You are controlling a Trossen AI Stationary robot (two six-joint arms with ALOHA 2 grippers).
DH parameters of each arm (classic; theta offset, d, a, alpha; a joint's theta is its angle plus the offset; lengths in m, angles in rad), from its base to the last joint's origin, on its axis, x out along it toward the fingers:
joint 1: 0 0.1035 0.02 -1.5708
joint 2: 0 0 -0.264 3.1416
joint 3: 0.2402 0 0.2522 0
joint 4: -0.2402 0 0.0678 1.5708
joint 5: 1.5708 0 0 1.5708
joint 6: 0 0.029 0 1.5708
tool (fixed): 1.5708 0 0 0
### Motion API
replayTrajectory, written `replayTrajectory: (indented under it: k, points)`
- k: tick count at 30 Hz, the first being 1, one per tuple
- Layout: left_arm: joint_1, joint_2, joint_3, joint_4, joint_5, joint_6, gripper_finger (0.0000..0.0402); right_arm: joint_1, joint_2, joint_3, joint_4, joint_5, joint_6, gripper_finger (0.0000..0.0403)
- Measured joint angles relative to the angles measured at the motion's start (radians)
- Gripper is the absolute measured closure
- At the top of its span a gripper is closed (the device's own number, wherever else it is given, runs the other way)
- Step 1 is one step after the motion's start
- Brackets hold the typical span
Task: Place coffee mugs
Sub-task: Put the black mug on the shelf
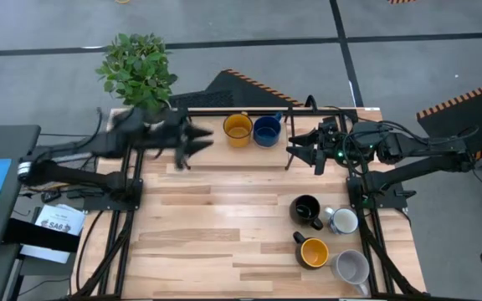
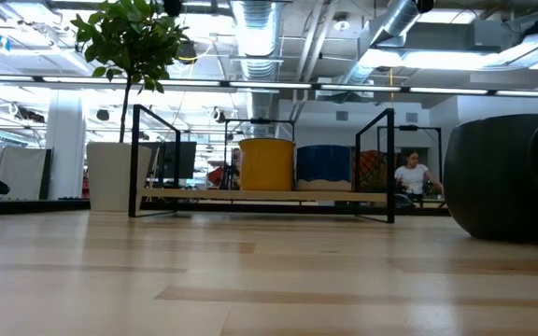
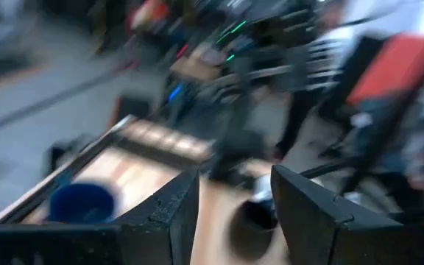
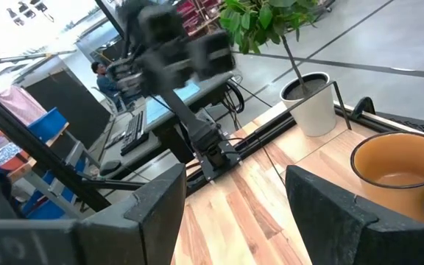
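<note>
A yellow-orange mug and the dark blue mug stand side by side on a low black-framed rack at the table's far edge; both mugs, yellow and blue, also show in the low view. Near the right edge stand the black mug, the white mug with bluish marks, a black mug with a yellow-orange inside and the light grey-white mug. My left gripper hovers open left of the rack's mugs. My right gripper hovers open to their right, empty.
A white plant pot with a leafy plant stands at the far left corner, beside the rack. The black mug looms close in the low view. Bare wood spans the table's middle and left. A person sits in the room behind.
</note>
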Motion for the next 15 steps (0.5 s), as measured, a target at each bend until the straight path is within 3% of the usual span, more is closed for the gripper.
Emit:
replayTrajectory:
  k: [6, 13, 15]
  points:
    - [-0.131, -0.216, -0.273, 0.242, -0.16, 0.006, 0.0249, -0.002, 0.008, 0.0, 0.009, 0.0, -0.003, 0.0143]
    - [-0.155, -0.272, -0.308, 0.291, -0.213, 0.083, 0.0249, -0.002, 0.008, 0.001, 0.002, -0.002, 0.002, 0.0143]
    - [-0.155, -0.271, -0.308, 0.325, -0.213, 0.086, 0.0249, -0.006, 0.009, 0.032, -0.087, -0.037, 0.057, 0.0143]
